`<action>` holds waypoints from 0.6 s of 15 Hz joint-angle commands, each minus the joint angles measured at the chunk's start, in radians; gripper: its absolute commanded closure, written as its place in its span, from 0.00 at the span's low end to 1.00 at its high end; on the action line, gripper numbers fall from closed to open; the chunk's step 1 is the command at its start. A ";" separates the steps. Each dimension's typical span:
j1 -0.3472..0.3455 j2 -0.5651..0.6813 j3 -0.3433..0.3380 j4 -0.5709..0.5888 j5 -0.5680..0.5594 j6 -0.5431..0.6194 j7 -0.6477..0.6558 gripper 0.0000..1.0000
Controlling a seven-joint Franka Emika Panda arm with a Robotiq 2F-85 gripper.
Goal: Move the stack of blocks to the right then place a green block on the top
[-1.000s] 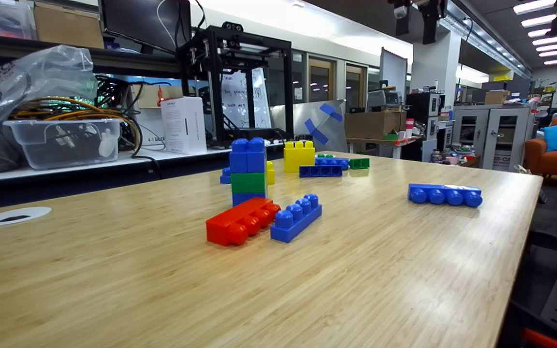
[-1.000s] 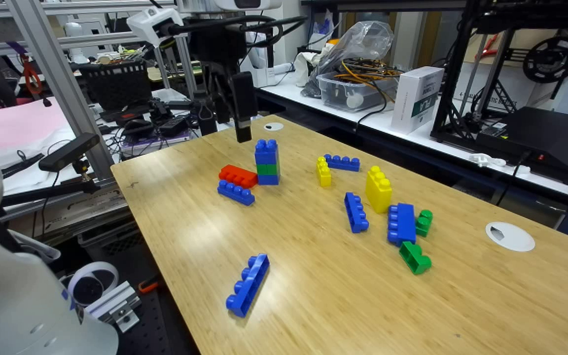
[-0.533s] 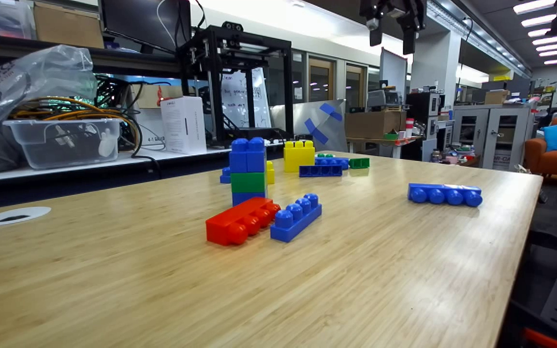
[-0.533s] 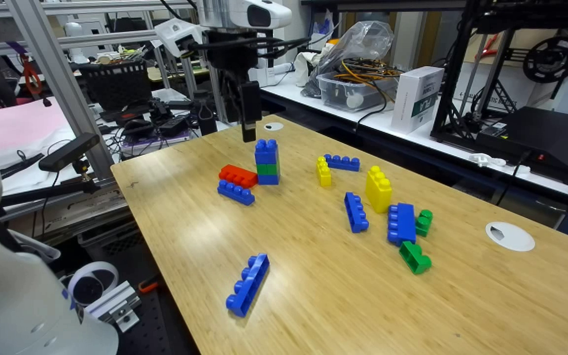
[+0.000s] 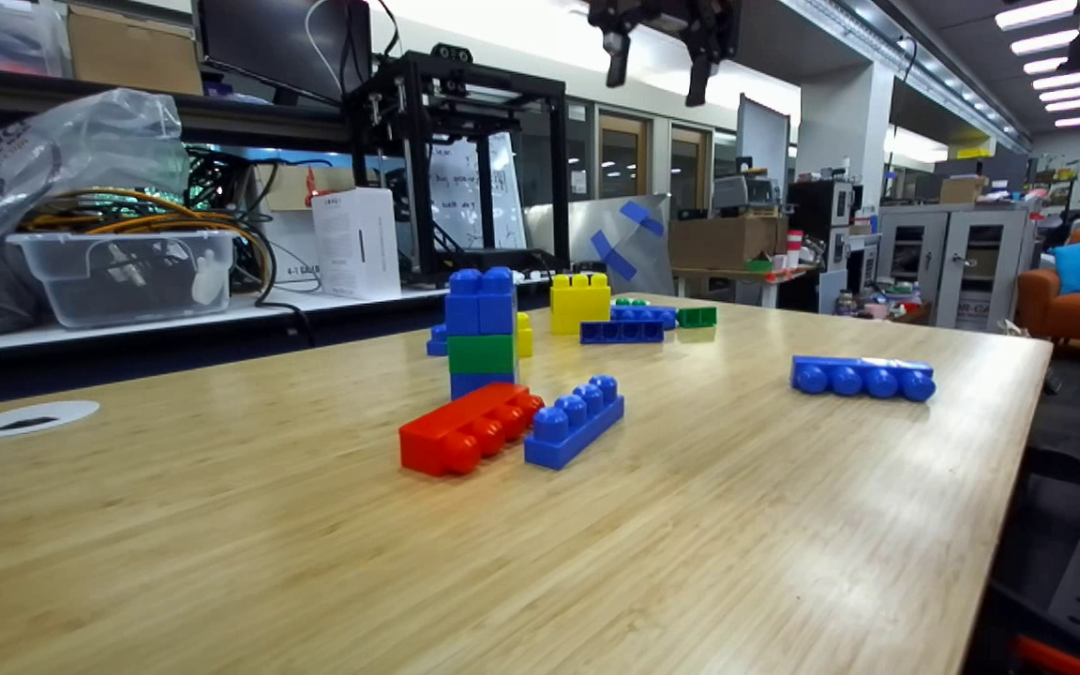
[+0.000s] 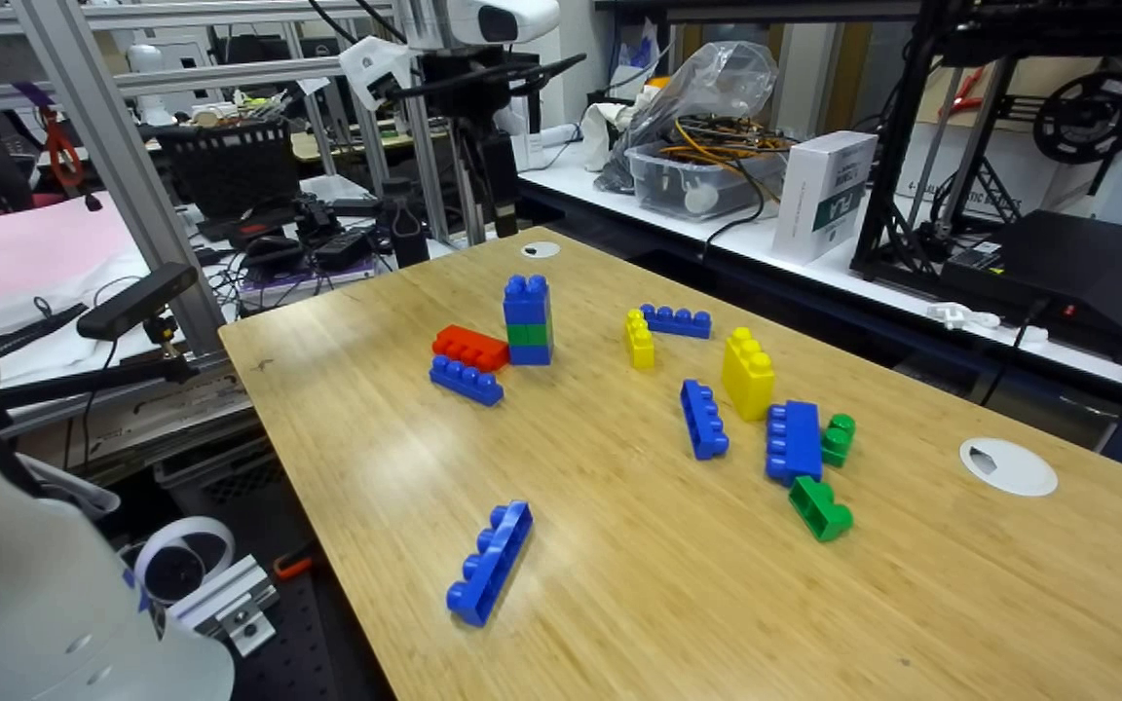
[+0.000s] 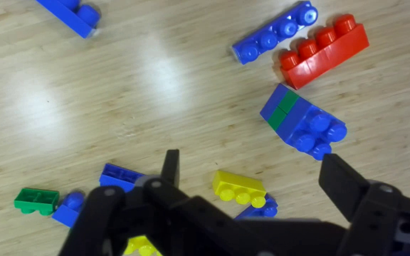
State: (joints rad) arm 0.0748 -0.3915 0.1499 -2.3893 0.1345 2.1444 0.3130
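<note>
At the left of the bench (image 5: 221,525), in an exterior view, a red four-studded plastic brick (image 5: 451,429) lies on its side, just in front of the short upright tower of blue and green studded plastic bricks (image 5: 481,323). Right of these sits a slim blue plastic brick (image 5: 587,436). High up, the gripper (image 5: 656,84), jaws spread wide and holding nothing, has swung leftward in the past second, towards the tower: probably the approach. No brick has moved, so both steps remain. Farther right, a small bright green plastic brick (image 5: 697,317) lies on its side near a second green plastic brick (image 6: 837,440); which is meant, I cannot tell.
</note>
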 commanded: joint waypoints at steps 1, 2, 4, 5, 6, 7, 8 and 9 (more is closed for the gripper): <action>0.006 0.145 0.022 0.090 0.011 0.057 0.045 0.00; 0.009 0.187 0.026 0.116 0.009 0.068 0.056 0.00; 0.013 0.291 0.025 0.183 0.008 0.090 0.073 0.00; 0.017 0.340 0.023 0.219 0.006 0.092 0.084 0.00; 0.021 0.386 0.021 0.250 0.004 0.098 0.093 0.00; 0.026 0.433 0.018 0.294 0.013 0.087 0.106 0.00; 0.033 0.473 0.017 0.323 0.008 0.091 0.120 0.00; 0.040 0.509 0.015 0.362 0.014 0.078 0.149 0.00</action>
State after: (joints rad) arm 0.0922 0.0250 0.1763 -2.1279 0.1347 2.2543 0.4086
